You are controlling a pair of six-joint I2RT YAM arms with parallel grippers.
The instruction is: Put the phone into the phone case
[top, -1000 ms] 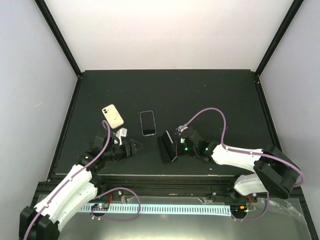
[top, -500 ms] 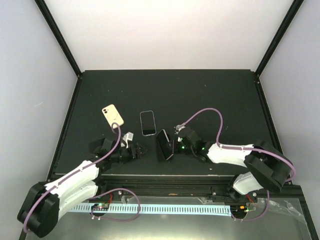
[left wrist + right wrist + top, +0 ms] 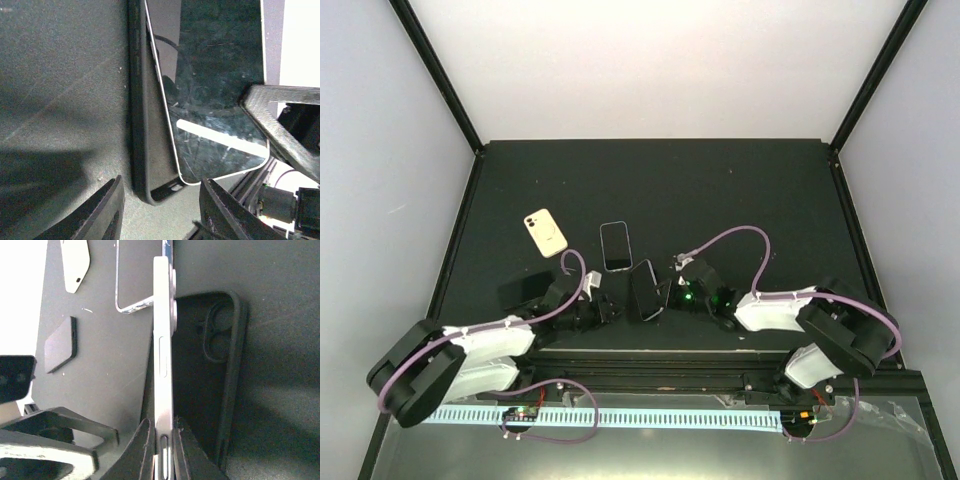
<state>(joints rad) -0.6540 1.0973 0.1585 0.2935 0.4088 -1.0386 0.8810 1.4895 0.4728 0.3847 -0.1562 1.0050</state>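
Observation:
A black phone case (image 3: 638, 300) lies open side up near the table's front edge; it also shows in the left wrist view (image 3: 145, 125) and the right wrist view (image 3: 220, 370). My right gripper (image 3: 670, 293) is shut on the edge of a white-framed phone (image 3: 648, 285). It holds the phone tilted, with one long edge down in the case. The phone shows edge-on between the fingertips (image 3: 162, 432), and its glass screen (image 3: 215, 100) leans over the case. My left gripper (image 3: 162, 212) is open and empty, just short of the case's near end (image 3: 605, 308).
A second phone (image 3: 615, 245) lies flat behind the case. A cream case (image 3: 546, 232) lies further left. A small dark flat piece (image 3: 60, 344) lies on the mat. The table's front rail (image 3: 650, 352) runs just in front of both grippers.
My left arm has swung right and brought its open gripper up to the case's near end. My right gripper has shifted the phone slightly left, over the case.

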